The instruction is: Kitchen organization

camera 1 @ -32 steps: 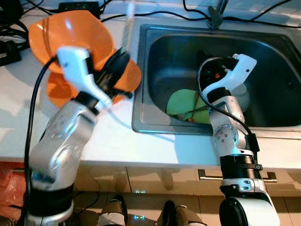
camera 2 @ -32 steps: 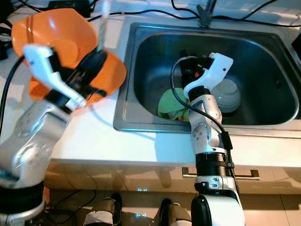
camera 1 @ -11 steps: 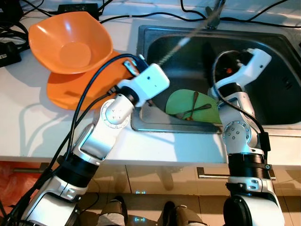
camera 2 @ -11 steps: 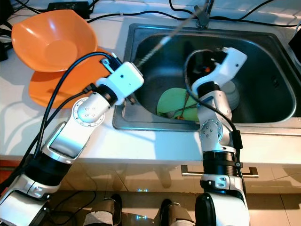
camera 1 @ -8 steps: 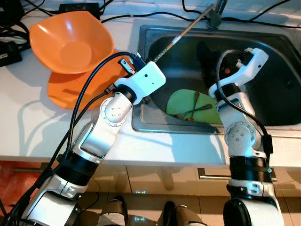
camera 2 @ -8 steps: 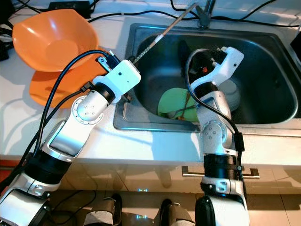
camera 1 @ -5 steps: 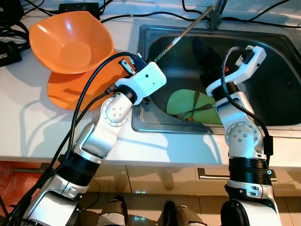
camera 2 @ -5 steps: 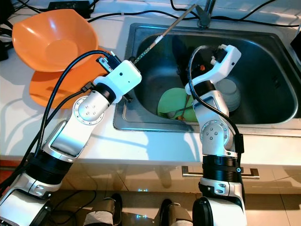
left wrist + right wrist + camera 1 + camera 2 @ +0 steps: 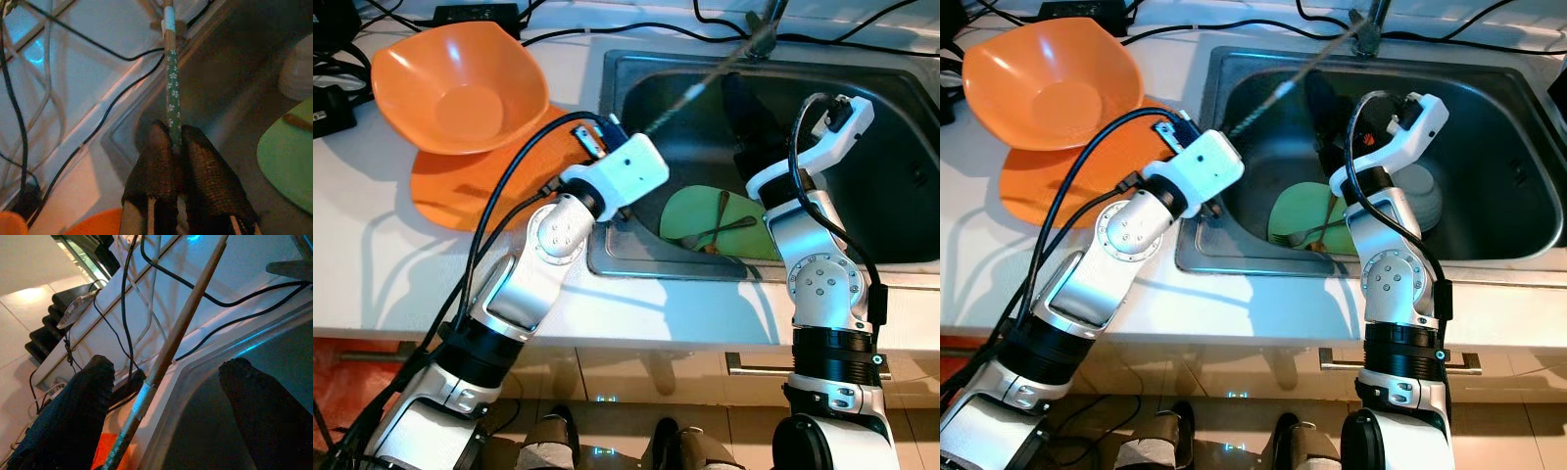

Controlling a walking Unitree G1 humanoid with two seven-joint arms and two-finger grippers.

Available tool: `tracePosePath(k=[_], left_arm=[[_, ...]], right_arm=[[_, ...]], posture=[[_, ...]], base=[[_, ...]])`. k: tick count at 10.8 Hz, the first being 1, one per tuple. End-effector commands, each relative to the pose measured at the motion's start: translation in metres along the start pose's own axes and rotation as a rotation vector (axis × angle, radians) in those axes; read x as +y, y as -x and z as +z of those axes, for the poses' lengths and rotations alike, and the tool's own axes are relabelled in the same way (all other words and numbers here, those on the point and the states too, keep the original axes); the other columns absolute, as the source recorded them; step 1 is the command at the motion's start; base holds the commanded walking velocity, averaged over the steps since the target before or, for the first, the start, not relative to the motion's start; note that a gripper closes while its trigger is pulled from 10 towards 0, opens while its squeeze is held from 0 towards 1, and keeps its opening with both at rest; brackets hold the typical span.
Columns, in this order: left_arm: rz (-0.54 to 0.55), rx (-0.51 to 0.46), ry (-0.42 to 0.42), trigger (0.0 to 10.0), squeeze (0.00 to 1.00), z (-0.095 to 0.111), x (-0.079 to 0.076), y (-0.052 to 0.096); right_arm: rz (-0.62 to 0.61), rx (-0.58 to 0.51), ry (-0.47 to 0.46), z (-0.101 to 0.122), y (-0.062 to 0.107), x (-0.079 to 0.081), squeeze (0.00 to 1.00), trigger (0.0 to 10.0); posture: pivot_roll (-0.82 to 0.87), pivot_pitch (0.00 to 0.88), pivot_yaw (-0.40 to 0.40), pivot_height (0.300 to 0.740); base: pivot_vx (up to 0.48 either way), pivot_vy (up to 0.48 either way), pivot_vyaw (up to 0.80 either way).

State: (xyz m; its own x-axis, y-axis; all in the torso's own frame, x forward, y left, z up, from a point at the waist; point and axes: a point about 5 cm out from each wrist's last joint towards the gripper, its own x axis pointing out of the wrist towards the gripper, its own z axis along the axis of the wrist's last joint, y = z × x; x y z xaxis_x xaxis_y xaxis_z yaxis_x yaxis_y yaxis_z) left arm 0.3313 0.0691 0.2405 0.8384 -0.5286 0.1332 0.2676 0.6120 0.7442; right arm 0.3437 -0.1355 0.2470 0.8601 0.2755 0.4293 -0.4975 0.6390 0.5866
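My left gripper (image 9: 172, 147) is shut on a long chopstick (image 9: 170, 83) with a green flowered shaft and a bare wooden end. It sits at the sink's (image 9: 636, 262) left rim, and the chopstick (image 9: 695, 90) slants up over the basin toward the faucet (image 9: 764, 34). My right gripper (image 9: 166, 396) hangs open above the basin, its fingers (image 9: 73, 416) wide apart, with the chopstick (image 9: 181, 333) crossing the view beyond them. A green plate (image 9: 690, 220) with a fork and a spoon lies on the sink floor, under the right arm.
An orange bowl (image 9: 460, 88) rests on an orange plate (image 9: 445, 201) on the white counter left of the sink. A white bowl (image 9: 1422, 191) stands upside down in the basin. Black cables (image 9: 558, 34) run along the back of the counter.
My left arm has carried the chopstick from over the orange bowl to the sink's rim. In the last half second it shifted slightly right and the chopstick swung.
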Motion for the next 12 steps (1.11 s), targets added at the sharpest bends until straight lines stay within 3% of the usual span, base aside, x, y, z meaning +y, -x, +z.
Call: tracePosePath(k=[1, 11, 12], left_arm=[[-0.035, -0.048, 0.004, 10.0, 0.0, 0.008, -0.007, 0.002], [-0.141, -0.156, 0.015, 10.0, 0.0, 0.021, -0.02, 0.006], [-0.145, -0.161, 0.016, 10.0, 0.0, 0.022, -0.021, 0.006]], right_arm=[[0.009, -0.009, -0.007, 0.003, 0.0, 0.003, 0.0, 10.0], [-0.038, -0.031, -0.013, 0.005, -0.004, -0.002, 0.0, 10.0], [-0.049, -0.036, -0.016, 0.006, -0.005, -0.004, 0.0, 0.0]], posture=[[0.16, 0.221, -0.045, 0.74], [0.16, 0.207, -0.049, 0.74], [0.16, 0.207, -0.049, 0.74]], base=[[0.0, 0.0, 0.0], [0.0, 0.0, 0.0], [0.0, 0.0, 0.0]])
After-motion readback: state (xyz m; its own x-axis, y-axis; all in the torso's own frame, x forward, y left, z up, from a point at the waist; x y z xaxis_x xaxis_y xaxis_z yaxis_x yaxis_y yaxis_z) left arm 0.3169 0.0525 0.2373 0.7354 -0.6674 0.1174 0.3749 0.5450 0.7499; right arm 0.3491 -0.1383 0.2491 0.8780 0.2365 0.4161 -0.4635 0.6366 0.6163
